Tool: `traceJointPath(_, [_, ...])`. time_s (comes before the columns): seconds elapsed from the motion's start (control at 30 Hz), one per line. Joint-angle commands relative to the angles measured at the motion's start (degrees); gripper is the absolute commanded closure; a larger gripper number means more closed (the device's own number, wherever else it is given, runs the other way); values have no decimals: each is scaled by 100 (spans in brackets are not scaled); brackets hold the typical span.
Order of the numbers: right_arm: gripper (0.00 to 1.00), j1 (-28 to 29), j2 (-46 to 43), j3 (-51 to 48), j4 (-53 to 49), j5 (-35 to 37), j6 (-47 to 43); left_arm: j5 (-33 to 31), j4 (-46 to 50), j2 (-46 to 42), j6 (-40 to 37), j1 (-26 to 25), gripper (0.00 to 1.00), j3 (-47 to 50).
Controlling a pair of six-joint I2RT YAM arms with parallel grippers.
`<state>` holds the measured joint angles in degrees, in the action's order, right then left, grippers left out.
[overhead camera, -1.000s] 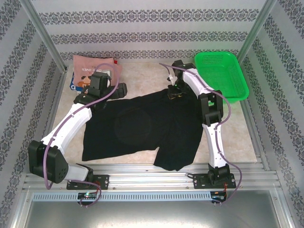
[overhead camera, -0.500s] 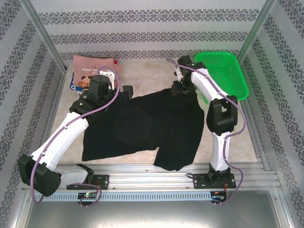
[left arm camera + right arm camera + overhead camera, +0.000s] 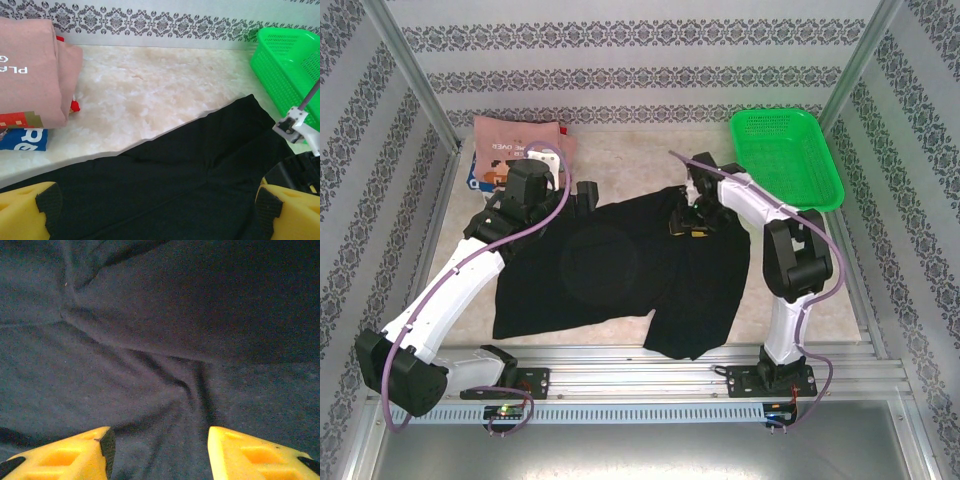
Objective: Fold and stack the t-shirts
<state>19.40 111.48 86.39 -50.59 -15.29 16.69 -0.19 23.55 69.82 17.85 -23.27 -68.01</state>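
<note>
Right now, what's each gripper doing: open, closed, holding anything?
Left gripper: open, holding nothing, over the black shirt.
Right gripper: open, holding nothing, over the same shirt.

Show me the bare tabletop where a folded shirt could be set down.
Largest bare patch of table: the back strip between the pink shirt and green basket, beyond the black shirt. A narrower strip lies right of the black shirt, beside the right arm. The middle and back-left corner are crowded.
</note>
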Motion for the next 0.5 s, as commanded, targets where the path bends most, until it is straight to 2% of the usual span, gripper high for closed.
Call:
traceJointPath(0.0, [48,39,225,27,-111,364,-90,1,21,-130,-185,-79,0,-5])
traceJointPath(0.13, [46,84,326,109,76,613,-123,-70,-2,-192,-223,-77,0,4])
traceJointPath(0.33, [45,305,720,599,-222,1186,-991,-183,35,-222,-281,-74,0,-14])
traceJointPath(0.47, [43,377,758,575,-269,1489,-1499,-270,29,-275,-298,-79,0,41])
